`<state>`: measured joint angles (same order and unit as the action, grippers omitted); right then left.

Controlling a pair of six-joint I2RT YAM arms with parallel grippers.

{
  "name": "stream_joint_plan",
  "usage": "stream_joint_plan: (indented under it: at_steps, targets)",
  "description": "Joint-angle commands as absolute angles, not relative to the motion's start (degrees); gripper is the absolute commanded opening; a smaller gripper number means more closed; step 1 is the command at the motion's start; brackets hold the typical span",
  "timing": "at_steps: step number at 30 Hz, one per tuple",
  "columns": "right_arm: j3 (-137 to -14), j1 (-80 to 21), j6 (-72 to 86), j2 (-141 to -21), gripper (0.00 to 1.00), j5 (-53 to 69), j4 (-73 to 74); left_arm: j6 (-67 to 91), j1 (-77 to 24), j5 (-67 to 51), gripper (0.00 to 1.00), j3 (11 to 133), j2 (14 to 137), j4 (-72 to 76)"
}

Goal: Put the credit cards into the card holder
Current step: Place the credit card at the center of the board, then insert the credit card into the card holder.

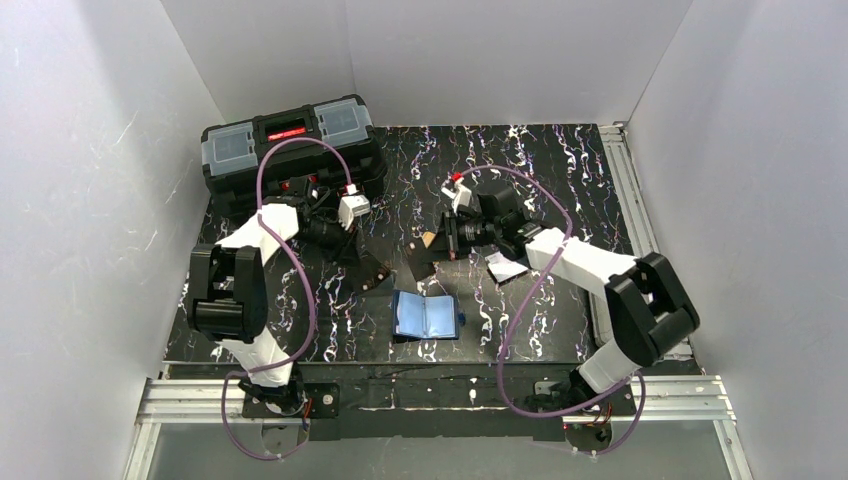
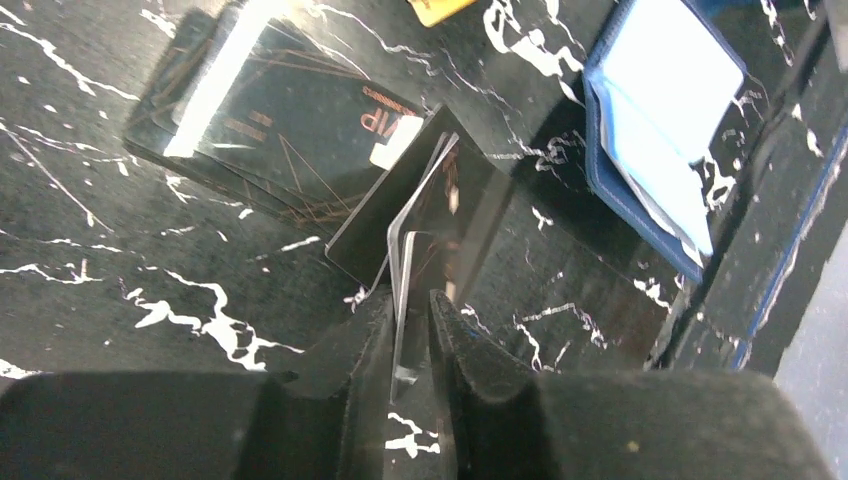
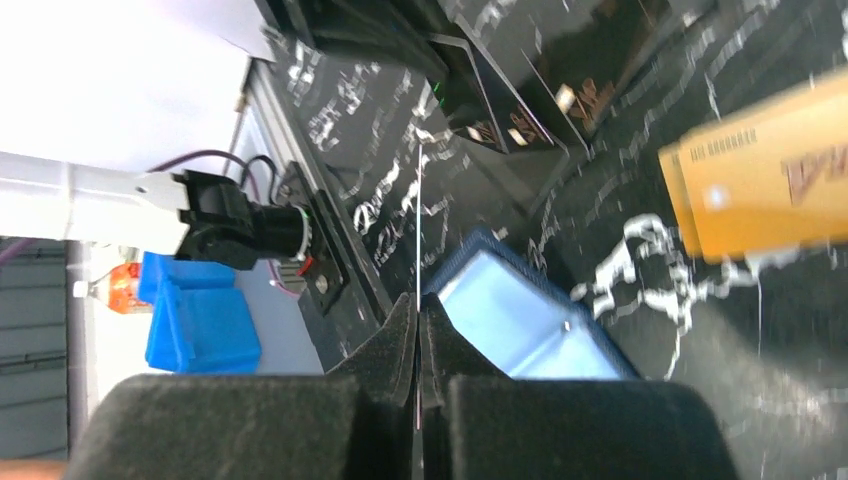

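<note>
Right end effector (image 3: 418, 312) is clamped on a credit card (image 3: 418, 220) held edge-on at 12 o'clock of the open card holder (image 1: 427, 315), which lies on the table (image 1: 560, 170). At the holder's 10 o'clock, left end effector (image 2: 408, 300) pinches a dark card (image 2: 398, 260).

Right hand (image 3: 418, 312) pinches a thin card (image 3: 418, 230) edge-on near the card holder (image 3: 520, 320).

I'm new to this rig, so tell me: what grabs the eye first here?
The open blue card holder lies front and centre on the table. Behind it, the left gripper pinches a dark card and the right gripper a thin card seen edge-on. A black toolbox sits back left.
</note>
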<state>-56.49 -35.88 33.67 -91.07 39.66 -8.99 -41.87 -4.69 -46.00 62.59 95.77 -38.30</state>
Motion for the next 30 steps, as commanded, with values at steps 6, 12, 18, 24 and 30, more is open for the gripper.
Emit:
stream_joint_plan:
  at_steps: [6,12,18,24,30]
  targets:
    - [-52.9,-39.4,29.7,-84.2,0.01,25.1,13.0,-35.1,-6.2,-37.5,0.45,64.5,93.5,-31.9]
    - [-51.7,-40.9,32.2,-83.9,0.01,25.0,16.0,-40.1,-6.2,-36.2,0.68,65.5,86.9,-36.4]
    - [-49.9,-41.6,33.7,-86.5,0.01,30.3,15.0,-56.3,-13.3,-43.4,0.68,64.0,75.4,-45.6]
    - [-50.4,-42.0,32.8,-91.0,0.01,35.3,13.4,-69.1,-30.4,-41.3,0.72,52.9,67.4,-39.9]
    - [-51.9,-42.0,30.7,-94.5,0.01,38.6,14.4,-83.6,-34.1,-40.9,0.72,49.4,73.1,-35.2]
